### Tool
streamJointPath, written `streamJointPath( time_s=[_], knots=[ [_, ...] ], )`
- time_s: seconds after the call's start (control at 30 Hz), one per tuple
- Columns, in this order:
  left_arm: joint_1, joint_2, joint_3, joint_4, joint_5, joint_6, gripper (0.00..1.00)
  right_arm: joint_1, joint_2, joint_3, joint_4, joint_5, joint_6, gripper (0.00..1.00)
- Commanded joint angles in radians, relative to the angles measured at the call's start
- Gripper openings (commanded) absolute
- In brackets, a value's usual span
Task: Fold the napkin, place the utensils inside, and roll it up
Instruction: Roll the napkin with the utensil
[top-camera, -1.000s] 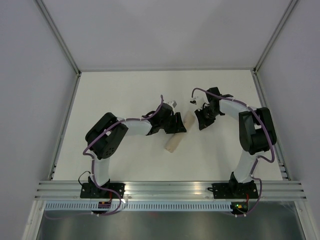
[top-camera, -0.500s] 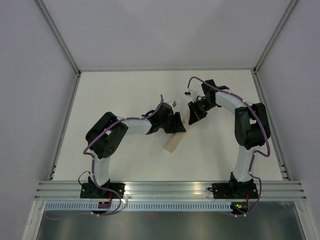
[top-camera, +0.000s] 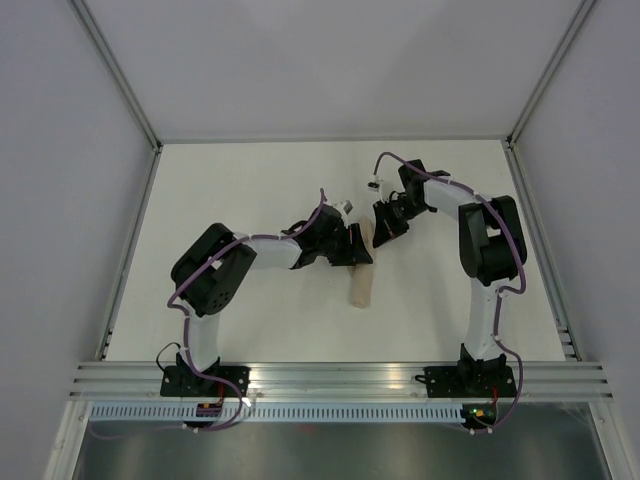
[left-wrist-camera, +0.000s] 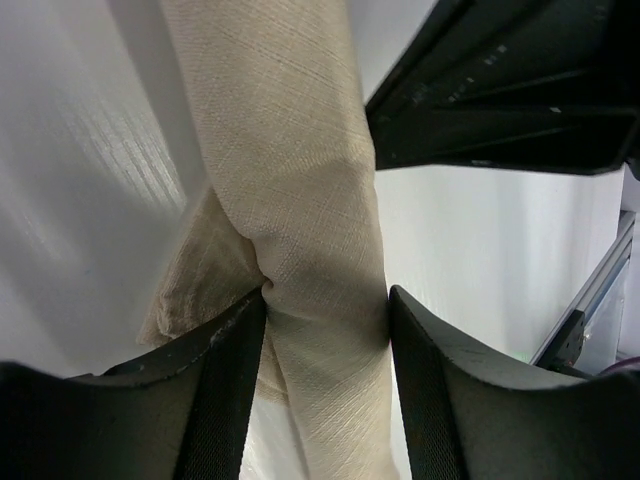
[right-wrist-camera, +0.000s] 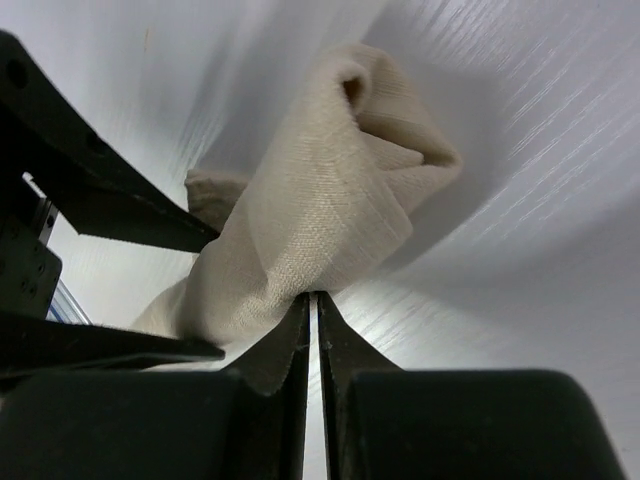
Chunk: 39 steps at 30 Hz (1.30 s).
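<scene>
Napkin (top-camera: 358, 288) is already a tight tube. It lies on the tabletop (top-camera: 250, 180) about midway between the two arms, long axis running near-to-far with a slight tilt. No utensils show in any view; likely wrapped inside, can't confirm.

Left claw (left-wrist-camera: 325, 300) is clamped across the roll from the side, one finger on each flank, cloth waisted in where they bite. A looser flap of cloth sticks out beside one finger, under the main tube.

Right claw (right-wrist-camera: 313, 300) is at the far end of the roll. Its fingers are together with only a hairline slit, tips touching the cloth. Can't tell if any fabric is nipped between them. That far end looks puffy and open, with the folds bunched rather than in a clean spiral.

Step, my read: tail end of rolling. Fold and loading look done, so this is tidying and tightening the roll. Task looks near finished.

Next move calls for:
- Use the left grip as an anchor so the tube doesn't unwind.
- Have the right claw tuck or press in the bunched far end and the loose flap.
- Let go gently, one claw at a time.

Risks: a fast release could let the cloth spring open, and pushing the end hard could slide a utensil out the near end.
</scene>
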Motion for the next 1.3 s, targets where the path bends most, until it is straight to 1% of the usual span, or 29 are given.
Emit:
streamJointPath(
  time_s=[0.0, 0.13, 0.2, 0.3, 0.33, 0.4, 0.43, 0.5, 0.53, 0.57, 0.63, 0.8, 0.93, 1.17, 1.27],
  knots=[
    [0.008, 0.022, -0.058, -0.090, -0.039, 0.077, 0.60, 0.006, 0.027, 0.055, 0.023, 0.020, 0.052, 0.10],
    [0.019, 0.023, -0.047, -0.099, -0.027, 0.083, 0.59, 0.006, 0.012, 0.084, 0.003, -0.013, 0.055, 0.10],
    [0.022, 0.034, -0.041, -0.104, -0.022, 0.085, 0.54, 0.005, -0.002, 0.098, -0.003, -0.023, 0.060, 0.11],
    [0.031, 0.043, -0.061, -0.084, -0.017, 0.077, 0.41, 0.006, -0.014, 0.113, -0.015, -0.043, 0.055, 0.11],
    [0.032, 0.042, -0.076, -0.065, -0.013, 0.074, 0.35, 0.006, -0.017, 0.116, -0.017, -0.049, 0.055, 0.11],
    [0.034, 0.040, -0.088, -0.047, -0.011, 0.065, 0.29, 0.006, -0.014, 0.125, -0.020, -0.061, 0.053, 0.11],
    [0.034, 0.040, -0.091, -0.042, -0.007, 0.063, 0.23, 0.008, -0.011, 0.128, -0.021, -0.061, 0.050, 0.11],
    [0.037, 0.049, -0.096, -0.030, 0.012, 0.057, 0.16, 0.009, -0.007, 0.135, -0.032, -0.069, 0.044, 0.11],
    [0.038, 0.052, -0.096, -0.027, 0.015, 0.056, 0.10, 0.011, -0.007, 0.138, -0.037, -0.081, 0.028, 0.11],
    [0.042, 0.060, -0.098, -0.016, 0.025, 0.053, 0.06, 0.011, -0.010, 0.138, -0.047, -0.098, 0.018, 0.11],
    [0.043, 0.068, -0.099, -0.010, 0.030, 0.048, 0.02, 0.012, -0.019, 0.133, -0.046, -0.124, 0.004, 0.11],
    [0.048, 0.097, -0.105, 0.016, 0.061, 0.039, 0.02, 0.035, -0.005, 0.128, -0.043, -0.162, -0.003, 0.12],
    [0.051, 0.106, -0.111, 0.033, 0.075, 0.040, 0.02, 0.067, 0.030, 0.116, -0.019, -0.127, 0.006, 0.12],
    [0.055, 0.095, -0.130, 0.050, 0.095, 0.076, 0.02, 0.080, 0.079, 0.069, 0.109, 0.034, 0.102, 0.10],
    [0.057, 0.079, -0.141, 0.050, 0.093, 0.094, 0.02, 0.081, 0.084, 0.059, 0.138, 0.077, 0.142, 0.09]
  ],
)
